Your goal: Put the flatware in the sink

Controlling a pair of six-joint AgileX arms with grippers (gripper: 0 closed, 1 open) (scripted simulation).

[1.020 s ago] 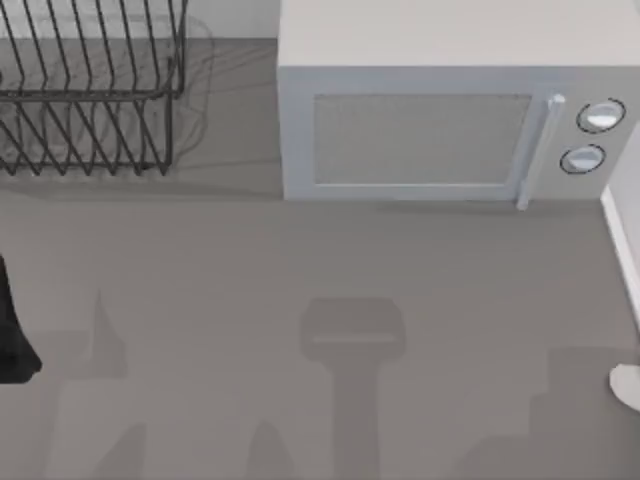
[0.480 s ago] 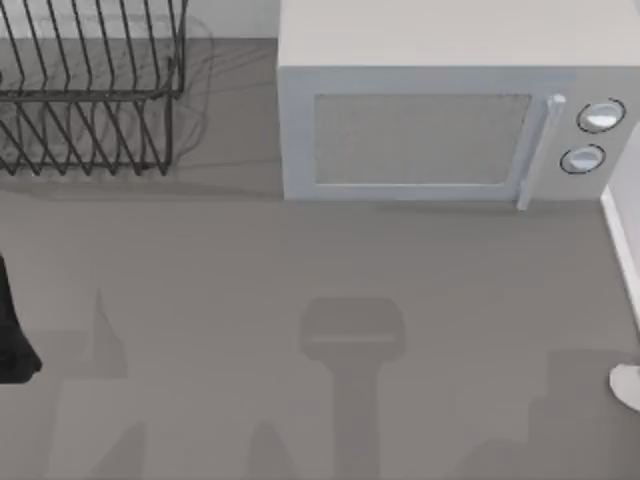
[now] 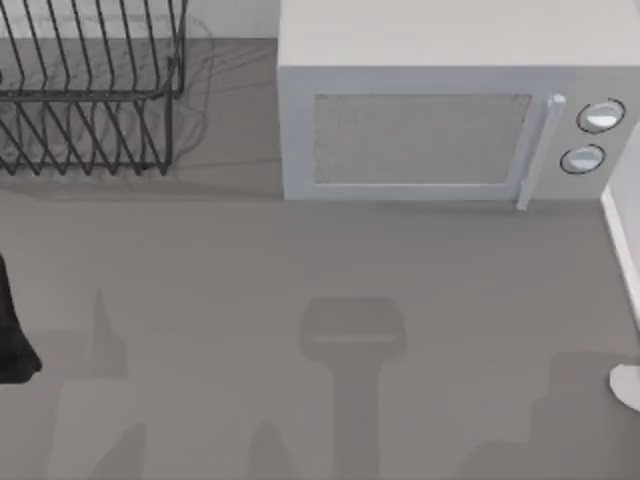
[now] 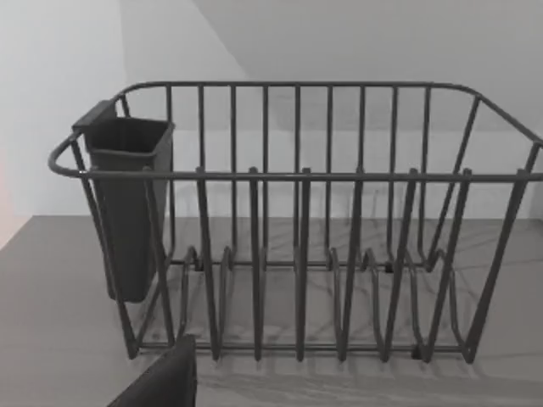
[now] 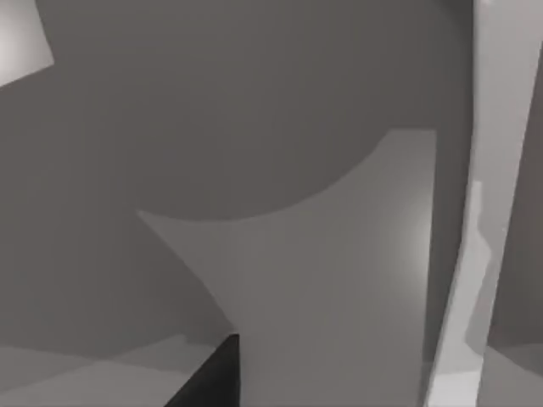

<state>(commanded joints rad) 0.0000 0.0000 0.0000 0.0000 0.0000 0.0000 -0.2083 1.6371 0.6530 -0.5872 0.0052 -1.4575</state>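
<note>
At table's right edge, near side: flatware, one pale rounded end poking in, rest cut off by the frame.
Far right: microwave, one, door shut, two round knobs beside its handle.
Far left: dish rack, one, wire, bare of dishes; one dark cutlery cup hung on its end, per left wrist view.
Table: grey, marked by arm shadows across the near half.
Left arm: dark bit at the left edge, well apart from the flatware; jaws cannot tell, open or together.
Right arm: camera looks at grey surfaces and a pale upright edge; jaws cannot tell.
Sink: cannot place it from these views.
Progress: flatware lies untouched, grasp not yet made, by the look of it.
Risk, grasp: thin smooth utensil flat on the table may slip or skate away if jaws close too high.
Risk, aim: rounded knobs look alike; could be mistaken for the utensil.
Risk, edge: a nudge could push it off the right side.
</note>
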